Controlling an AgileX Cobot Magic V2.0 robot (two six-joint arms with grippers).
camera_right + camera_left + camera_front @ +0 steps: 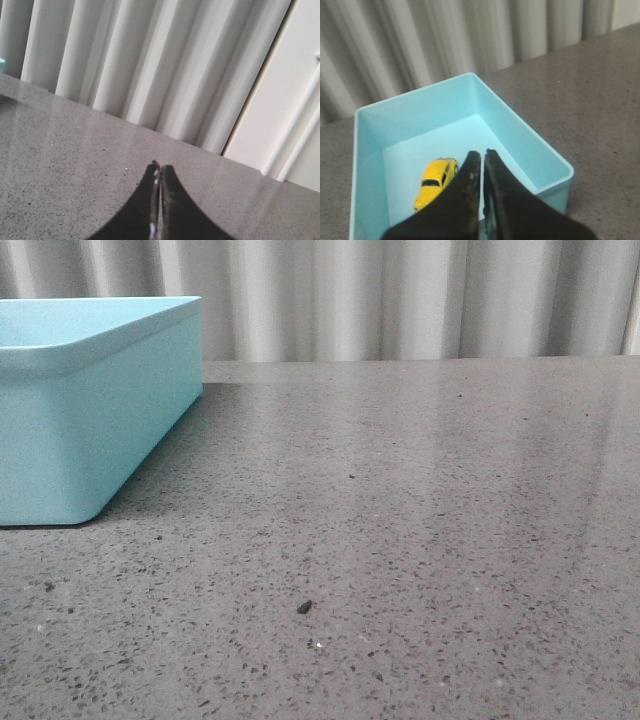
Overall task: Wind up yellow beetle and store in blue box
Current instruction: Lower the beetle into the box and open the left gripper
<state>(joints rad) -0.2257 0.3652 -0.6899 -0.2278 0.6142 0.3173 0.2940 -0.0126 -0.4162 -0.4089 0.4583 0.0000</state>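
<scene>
The yellow beetle (436,181) lies on the floor of the blue box (530,135), seen in the left wrist view. My left gripper (482,154) hangs in the air short of the box, shut and empty, its tips well away from the car. The blue box also shows at the far left of the front view (90,430); the car is hidden there behind its wall. My right gripper (160,167) is shut and empty above bare table, away from the box. Neither gripper shows in the front view.
The grey speckled tabletop (400,540) stretches to the right of the box. A small dark speck (304,607) lies on it near the front. A pleated white curtain (400,300) stands behind the table's back edge.
</scene>
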